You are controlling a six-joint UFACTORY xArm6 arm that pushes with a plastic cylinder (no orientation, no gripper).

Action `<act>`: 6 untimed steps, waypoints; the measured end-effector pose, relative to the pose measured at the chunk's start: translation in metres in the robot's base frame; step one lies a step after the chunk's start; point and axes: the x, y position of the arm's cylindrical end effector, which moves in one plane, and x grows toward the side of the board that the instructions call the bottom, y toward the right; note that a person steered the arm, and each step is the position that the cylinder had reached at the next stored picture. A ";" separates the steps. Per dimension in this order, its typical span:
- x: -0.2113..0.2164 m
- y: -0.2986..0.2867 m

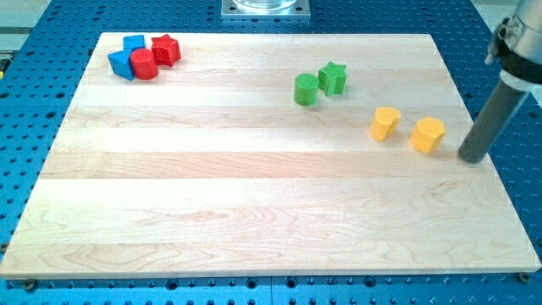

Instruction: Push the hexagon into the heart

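Dark rod tip [472, 158] on wooden board [254, 212], view's right edge, just right of yellow hexagon block [428, 135], small gap, not touching. No fingers on rig, so nothing clenched or released. Yellow heart-like block [384, 124] just left of hexagon, slightly higher, apart. Judgement: tip well placed behind hexagon; push leftward, slightly toward view's top, contact hexagon centre to avoid spin. Green cylinder [306, 89], green star [333, 77] beyond; red/blue cluster [142, 57] top left, irrelevant.
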 end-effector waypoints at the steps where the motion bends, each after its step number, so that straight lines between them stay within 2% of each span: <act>1: -0.011 0.019; 2: -0.023 -0.005; 3: -0.024 -0.085; 4: 0.000 -0.064; 5: -0.004 -0.200; 6: -0.031 -0.368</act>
